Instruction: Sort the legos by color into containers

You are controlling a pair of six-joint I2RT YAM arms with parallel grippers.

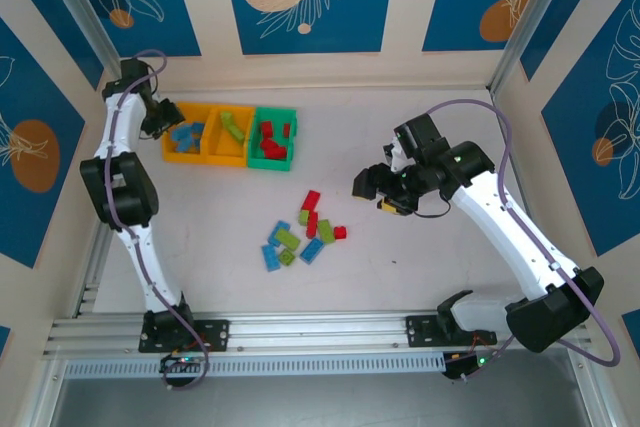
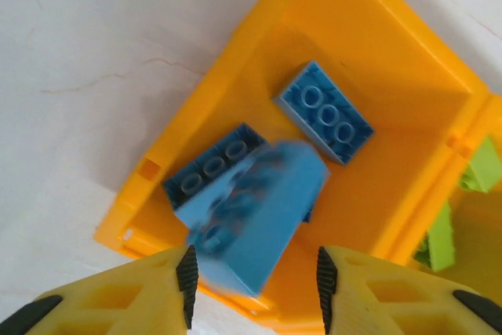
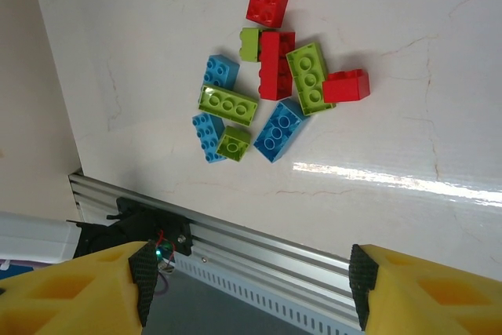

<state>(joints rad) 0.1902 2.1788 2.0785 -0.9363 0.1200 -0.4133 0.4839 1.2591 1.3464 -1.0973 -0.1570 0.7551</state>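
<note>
**A:** Where is the left gripper (image 2: 256, 282)?

**B:** Over the leftmost bin (image 1: 185, 158), an orange one at the end of a joined row of 3. Its jaws stand apart. A blurred light blue brick (image 2: 251, 217) sits tilted just beyond the fingertips, in line with the gap. Its near corner is close beside 1 finger (image 2: 187, 280), and I cannot tell if they touch. Bare space shows between the brick and the other finger.

**A:** What lies under it?

**B:** 3 blue bricks, 2 of them hollow side up, on the bin floor. 1 (image 2: 325, 111) lies apart from the blurred brick. The others are partly covered by it.

**A:** And the other bins?

**B:** The middle bin (image 1: 228, 160), also orange, holds lime bricks (image 1: 232, 127). The green bin (image 1: 270, 164) holds red bricks (image 1: 272, 142).

**A:** And the right gripper (image 3: 251, 284)?

**B:** Its jaws stand wide apart with nothing between them. It hangs over the table (image 3: 408, 131) well back from the front rail (image 3: 259, 245). A loose pile (image 1: 300, 232) of 10 bricks lies ahead of its fingertips, well apart from them: 3 red, 4 lime, 3 blue. In the top view the pile sits left of this gripper, between the bins and the arm bases.
</note>
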